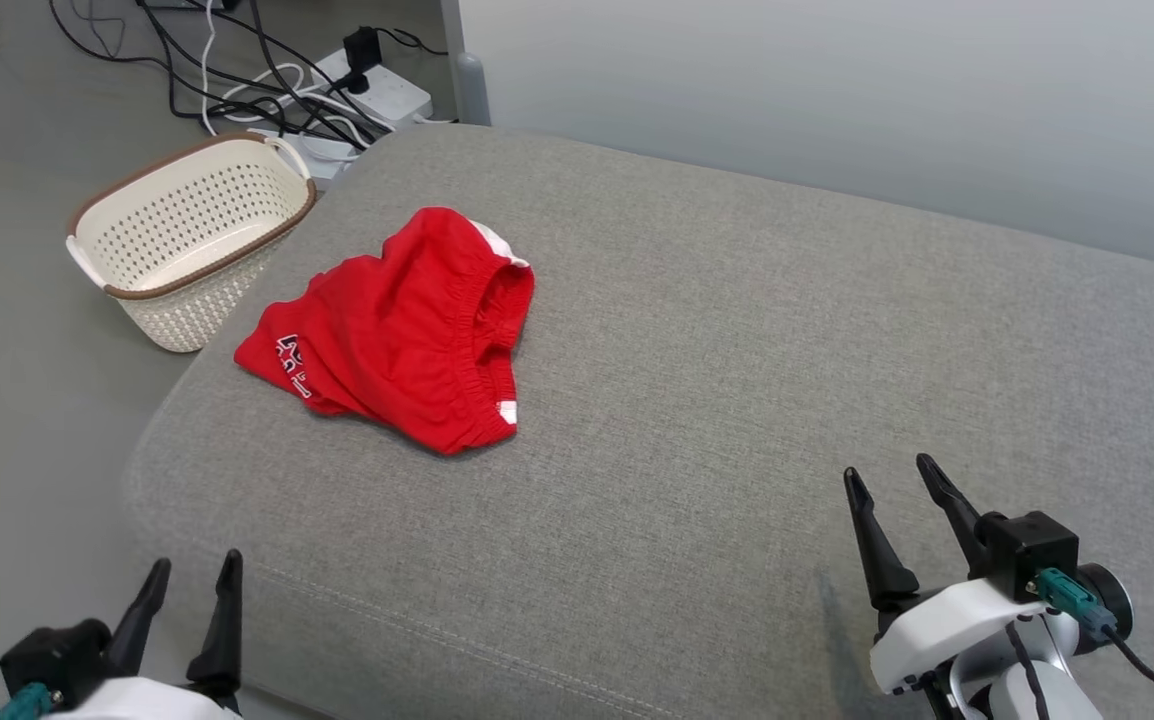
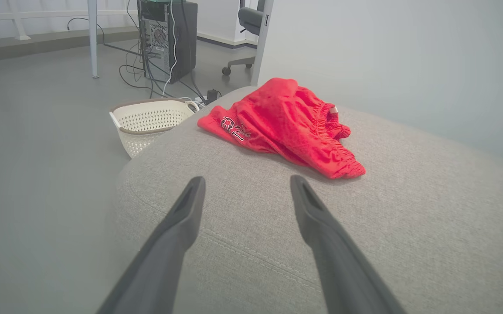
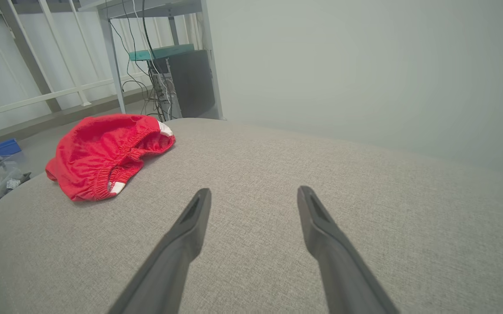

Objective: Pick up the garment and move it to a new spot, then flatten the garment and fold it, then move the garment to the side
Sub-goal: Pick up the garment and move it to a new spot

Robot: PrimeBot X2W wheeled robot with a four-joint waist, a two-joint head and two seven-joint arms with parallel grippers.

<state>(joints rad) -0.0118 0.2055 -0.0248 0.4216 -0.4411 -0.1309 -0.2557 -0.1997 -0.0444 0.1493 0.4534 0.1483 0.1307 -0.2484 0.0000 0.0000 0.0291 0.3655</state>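
A pair of red shorts (image 1: 397,330) with an elastic waistband and a white print lies crumpled on the far left part of the grey cushion (image 1: 737,380). In the left wrist view the shorts (image 2: 282,124) sit just ahead of my fingers; in the right wrist view the shorts (image 3: 103,155) lie off to the left. My left gripper (image 1: 195,575) hovers open at the cushion's near left corner, holding nothing. My right gripper (image 1: 887,478) stands open over the near right of the cushion, well away from the shorts.
A cream perforated basket (image 1: 187,240) with a brown rim stands on the floor against the cushion's left edge. Cables and a power strip (image 1: 377,85) lie on the floor behind it. A pale wall (image 1: 837,90) runs behind the cushion. A computer tower (image 2: 168,39) stands farther back.
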